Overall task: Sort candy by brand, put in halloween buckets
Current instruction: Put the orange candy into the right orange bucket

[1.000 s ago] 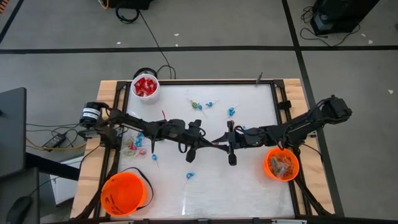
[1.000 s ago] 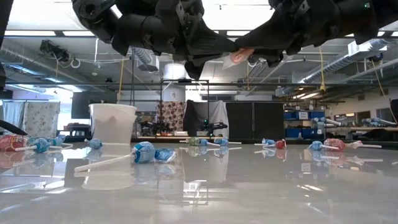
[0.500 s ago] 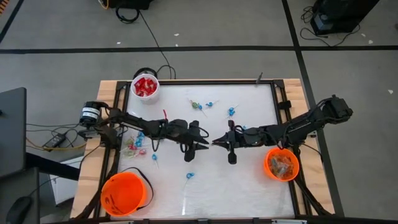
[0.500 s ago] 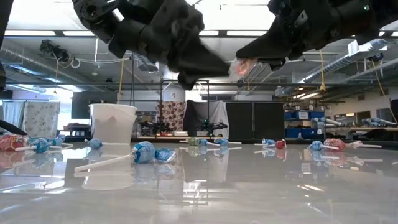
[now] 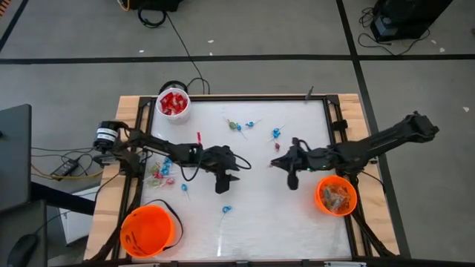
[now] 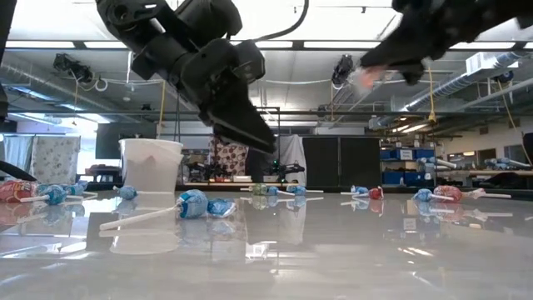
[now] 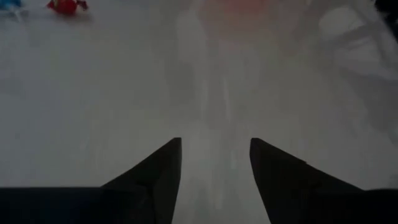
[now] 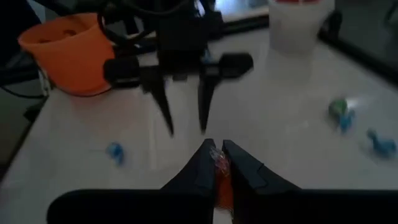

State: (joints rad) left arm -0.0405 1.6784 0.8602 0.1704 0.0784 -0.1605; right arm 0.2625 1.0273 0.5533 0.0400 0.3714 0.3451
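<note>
because the right gripper (image 8: 218,155) pinches only the end of a small orange-wrapped candy (image 8: 221,180), the likeliest failure is a drop: a thin wrapper edge could slide out from between the nearly shut fingers while the arm carries it above the table (image 5: 252,215). a second risk is a miss at the pail, since the orange bucket holding similar pieces (image 5: 336,196) sits near the right table edge, beside and toward the near edge from this gripper rather than under it; released too soon, the piece would land on the table or bounce off the rim.

the candy sits right at the tips of the right gripper, clamped between them, raised well clear of the surface in the low view.

the left gripper (image 5: 239,165) hangs mid-table facing the right one, fingers parted with nothing between them; only bare table shows past its tips. loose lollipops (image 5: 165,172) remain scattered near the left edge and toward the far side, the white pail of red packets (image 5: 173,102) stands at the far left corner, and the other orange bucket (image 5: 147,230) at the near left corner.
</note>
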